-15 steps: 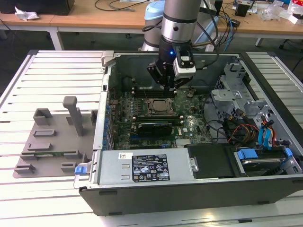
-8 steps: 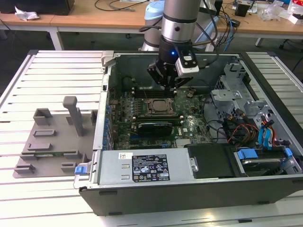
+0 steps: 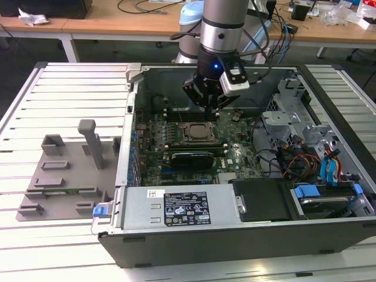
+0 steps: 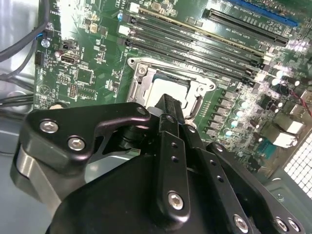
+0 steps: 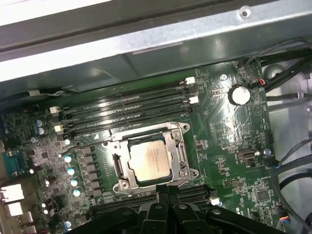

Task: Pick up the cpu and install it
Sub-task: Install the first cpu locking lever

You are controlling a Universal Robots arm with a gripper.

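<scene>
cpu [image 5: 152,162] in socket [image 5: 181,155] (seated) — claw [image 3: 207,104] above

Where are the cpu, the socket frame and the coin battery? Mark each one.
cpu [image 5: 152,162]: first wrist view, middle of its metal top.
socket frame [image 5: 181,155]: first wrist view, its side bar.
coin battery [image 5: 239,95]: first wrist view, centre of its face.

Slatted white worktop with wooden desks behind

The worktop [image 3: 70,88] of pale metal slats spreads to both sides. Beyond its far edge stand wooden desks [image 3: 117,20] strewn with cables [image 3: 147,6], with dark floor [image 3: 17,53] beneath them under even light.
</scene>
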